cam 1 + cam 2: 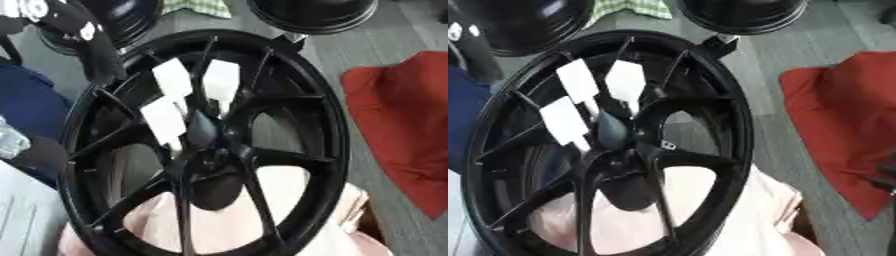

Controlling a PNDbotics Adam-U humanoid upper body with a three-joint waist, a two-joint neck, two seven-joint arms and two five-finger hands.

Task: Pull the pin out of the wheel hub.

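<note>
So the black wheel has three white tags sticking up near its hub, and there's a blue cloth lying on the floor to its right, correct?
Not quite. The cloth lying right of the wheel is red, not blue, as the left eye view shows. The three white tags near the hub are there.

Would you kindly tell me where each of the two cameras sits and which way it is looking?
Left eye view: in the head, looking down on the black wheel and its hub; the black shape with white markings at upper left is the left gripper.
Right eye view: beside it in the head, same downward aim; part of the left gripper shows at upper left, and dark finger tips at the right edge.
Shared: the wheel, three white pieces by the hub, and the red cloth on the right.
</note>
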